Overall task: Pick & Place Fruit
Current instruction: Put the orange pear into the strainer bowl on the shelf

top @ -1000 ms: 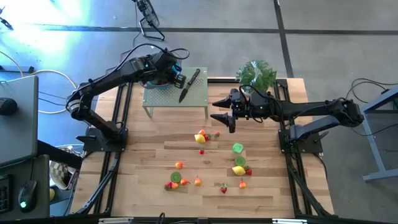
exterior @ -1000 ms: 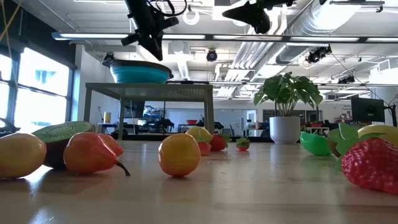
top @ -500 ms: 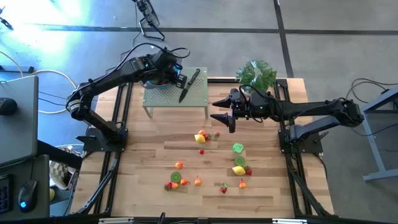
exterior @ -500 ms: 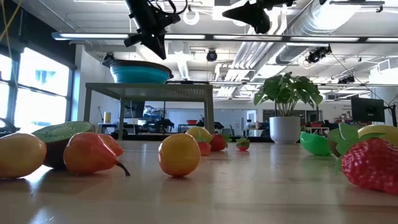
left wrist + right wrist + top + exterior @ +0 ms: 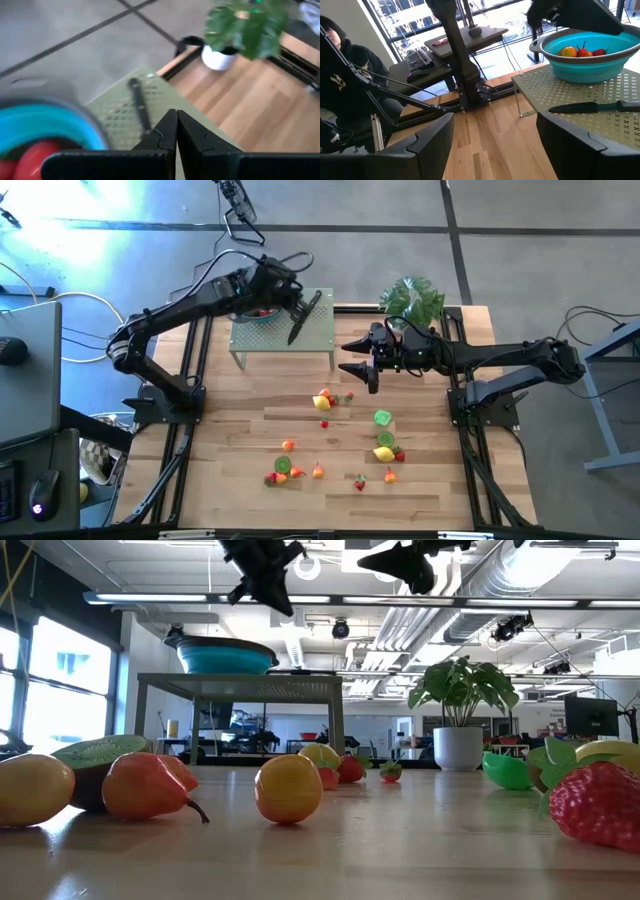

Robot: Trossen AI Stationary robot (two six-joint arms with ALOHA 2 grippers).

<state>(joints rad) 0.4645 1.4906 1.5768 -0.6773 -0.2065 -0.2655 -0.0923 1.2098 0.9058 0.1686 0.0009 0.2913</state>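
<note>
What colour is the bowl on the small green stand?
Blue-turquoise bowl; the right wrist view shows it best.

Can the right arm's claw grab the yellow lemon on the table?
Probably yes. The right claw hangs open above the wooden table, and the lemon lies in the open nearer the front edge. A strawberry and a kiwi slice sit right beside it.

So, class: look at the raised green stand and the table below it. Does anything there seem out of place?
Only the black-handled knife: it lies diagonally on the green stand beside the blue bowl, a tool among toy fruit. The fruit lies scattered on the table, awaiting sorting.
</note>
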